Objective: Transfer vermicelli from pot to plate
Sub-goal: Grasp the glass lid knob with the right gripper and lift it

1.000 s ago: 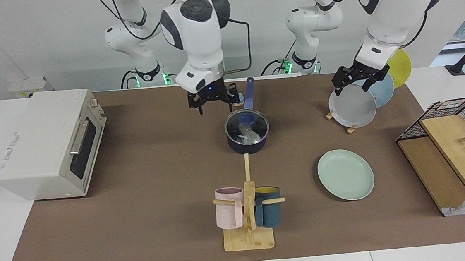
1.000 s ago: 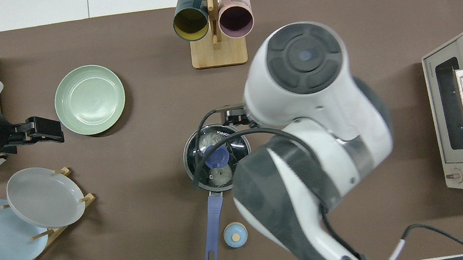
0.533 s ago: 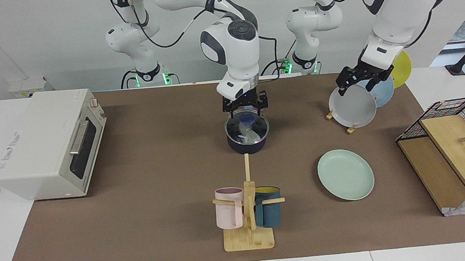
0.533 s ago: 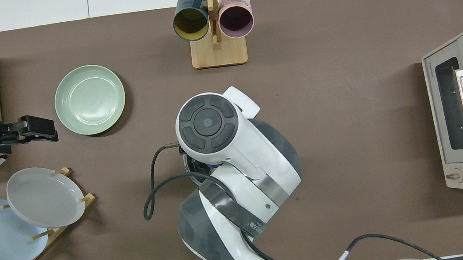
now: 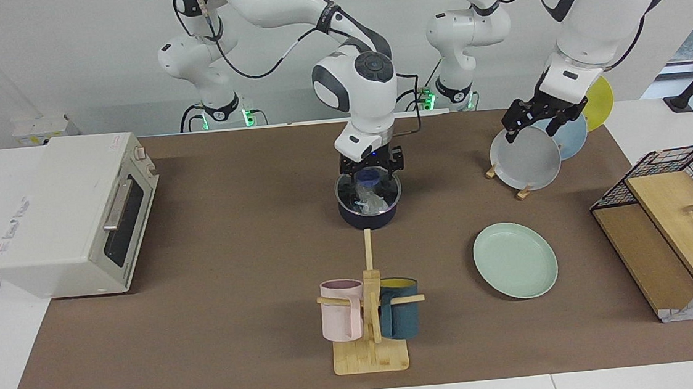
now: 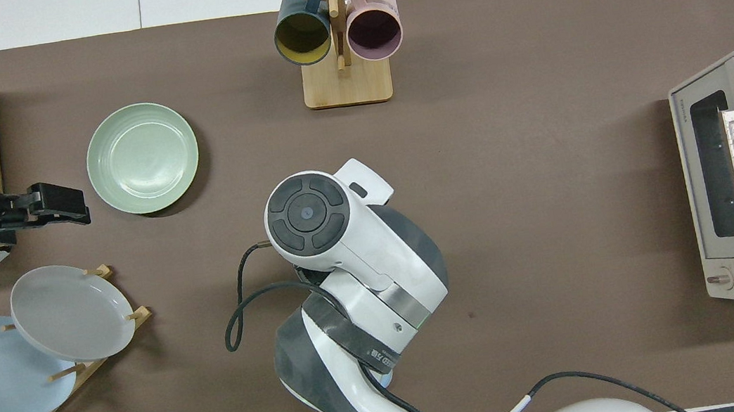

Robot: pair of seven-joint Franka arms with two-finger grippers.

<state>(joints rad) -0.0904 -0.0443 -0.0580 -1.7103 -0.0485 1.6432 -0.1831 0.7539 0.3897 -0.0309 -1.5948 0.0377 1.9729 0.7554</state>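
Note:
The pot point(image 5: 368, 216), dark navy, stands mid-table under a glass lid with a blue knob point(image 5: 371, 181). The vermicelli point(image 5: 372, 203) shows whitish through the lid, inside the pot. My right gripper point(image 5: 371, 184) is down on the lid, fingers open on either side of the knob. The pot's handle is hidden by the right arm. In the overhead view the right arm point(image 6: 345, 251) covers the pot. The mint-green plate point(image 5: 515, 260) lies bare toward the left arm's end, farther from the robots than the pot; it also shows in the overhead view point(image 6: 142, 157). My left gripper point(image 5: 530, 130) point(image 6: 73, 209) waits in the air between the grey and mint-green plates.
A plate rack holds a grey plate point(image 5: 526, 159) point(image 6: 69, 312), a light blue one and a yellow one. A mug tree point(image 5: 368, 316) point(image 6: 339, 39) with a pink and a teal mug stands farther from the robots than the pot. A toaster oven point(image 5: 69, 213) and a wire basket point(image 5: 674, 193) stand at the table's ends.
My right gripper moved from beside the pot to over it and came down onto the lid knob. The left gripper stayed in place.

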